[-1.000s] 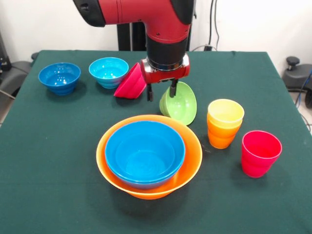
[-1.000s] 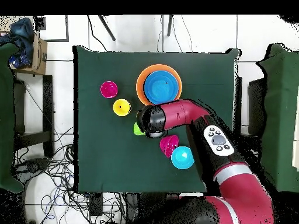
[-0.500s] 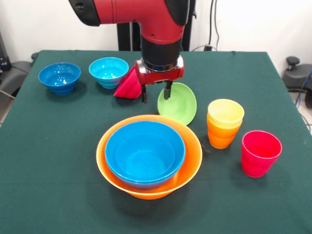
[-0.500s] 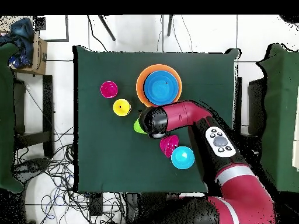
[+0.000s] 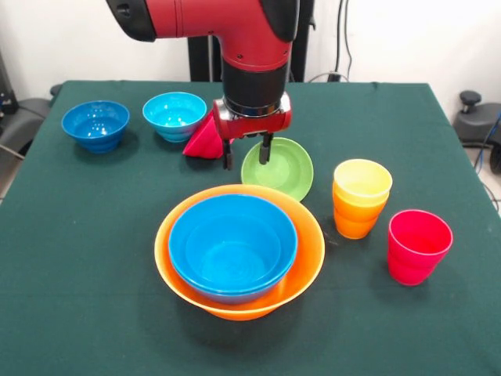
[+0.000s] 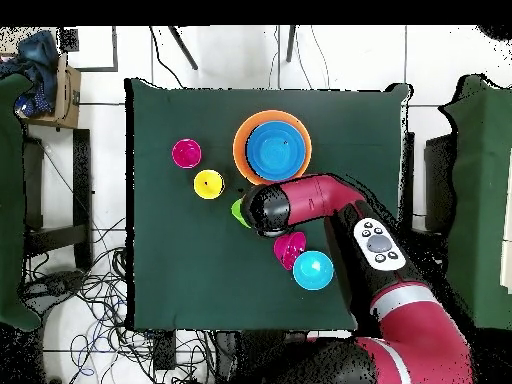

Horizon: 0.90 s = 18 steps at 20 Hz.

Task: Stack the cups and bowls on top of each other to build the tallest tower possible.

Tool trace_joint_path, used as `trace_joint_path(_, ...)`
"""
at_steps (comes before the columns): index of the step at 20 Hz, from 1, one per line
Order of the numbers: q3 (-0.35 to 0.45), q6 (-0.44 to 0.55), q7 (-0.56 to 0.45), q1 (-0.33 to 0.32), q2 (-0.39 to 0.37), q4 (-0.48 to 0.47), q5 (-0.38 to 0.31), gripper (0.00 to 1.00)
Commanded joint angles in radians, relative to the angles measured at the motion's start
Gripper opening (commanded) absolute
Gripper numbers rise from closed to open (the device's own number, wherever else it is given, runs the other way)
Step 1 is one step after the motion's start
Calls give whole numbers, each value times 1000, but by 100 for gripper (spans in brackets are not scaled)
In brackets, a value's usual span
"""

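My gripper (image 5: 246,154) hangs over the left rim of the small green bowl (image 5: 280,171), fingers apart, one fingertip (image 5: 266,150) in front of the bowl's inside. The green bowl is tilted, its opening facing the camera. In the overhead view only a sliver of it (image 6: 238,212) shows beside the wrist, which hides the gripper. The tower's base, a large blue bowl (image 5: 232,244) nested in the very large orange bowl (image 5: 307,262), sits just in front. A yellow cup (image 5: 362,178) sits in an orange cup (image 5: 354,221). A red cup (image 5: 419,244) stands at the right.
A small red bowl (image 5: 205,139) lies tipped on its side right behind the gripper. A light-blue bowl (image 5: 174,115) and a dark-blue bowl (image 5: 95,124) stand at the back left. The green-covered table (image 5: 78,274) ends in edges on all sides.
My gripper has moved left in the front view and the green bowl has come along with it, turning its opening more toward the camera. Nothing else has moved.
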Motion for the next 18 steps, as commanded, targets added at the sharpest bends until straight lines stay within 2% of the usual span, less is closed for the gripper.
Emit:
trace_joint_path(1,-34,-90,-18,17,62,14,-97,100)
trace_joint_path(9,-54,-104,-6,46,123,-34,-94,100)
trace_joint_path(18,-53,-98,-16,53,124,-18,-62,100)
